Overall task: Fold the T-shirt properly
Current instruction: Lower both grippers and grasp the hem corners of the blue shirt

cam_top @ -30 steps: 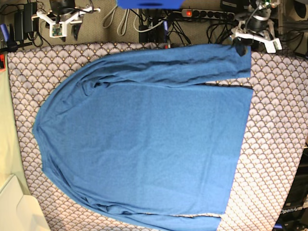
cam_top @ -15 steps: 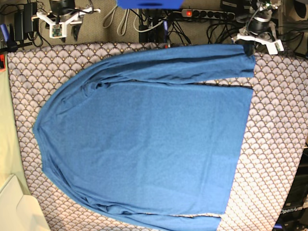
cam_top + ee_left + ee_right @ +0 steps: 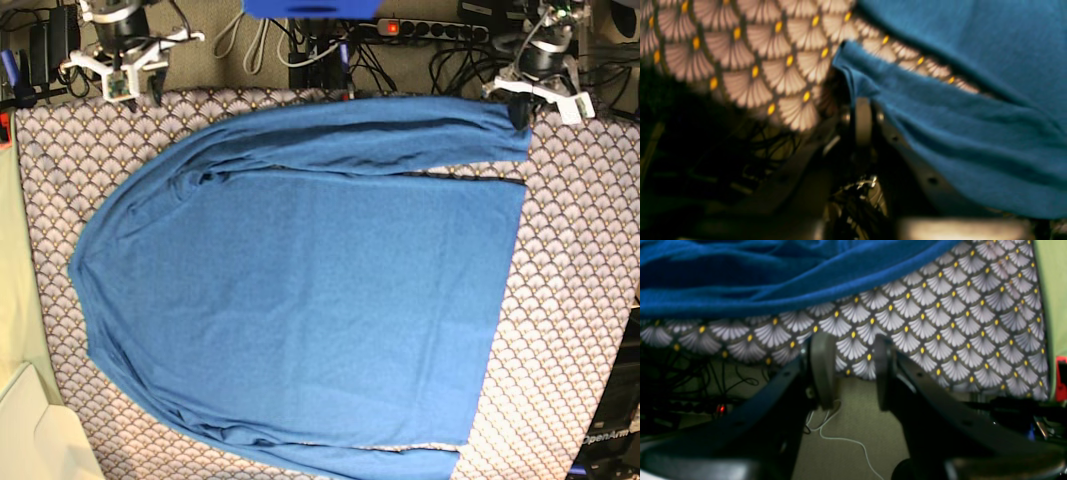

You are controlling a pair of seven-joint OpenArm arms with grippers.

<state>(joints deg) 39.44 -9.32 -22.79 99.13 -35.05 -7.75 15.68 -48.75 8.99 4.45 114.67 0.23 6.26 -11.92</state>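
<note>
T-shirt (image 3: 300,300) spread flat across tabletop (image 3: 580,300) on scallop-patterned tablecloth (image 3: 560,330), neck end toward base view's left, hem toward its right. Upper sleeve stretched out alongside shirt body, cuff (image 3: 512,120) reaching far right corner near tabletop's back edge.

Left gripper (image 3: 518,108) right at that cuff, at tabletop's back edge. Clamped tight on sleeve end: left wrist view shows blue cloth (image 3: 940,116) pinched between closed jaws and draping off to the right, with a strip of tablecloth (image 3: 756,66) showing between sleeve and shirt body. View blurred, finer contact not readable.

Right gripper (image 3: 128,85) at far left back corner, over tabletop's edge, apart from T-shirt. Jaws parted partway, nothing between them; right wrist view shows fingers (image 3: 821,366) with only tablecloth edge and floor in the gap. Blue shirt edge (image 3: 773,283) ahead of fingertips, not touched. Cables (image 3: 300,45) and power strip (image 3: 430,28) behind tabletop.
</note>
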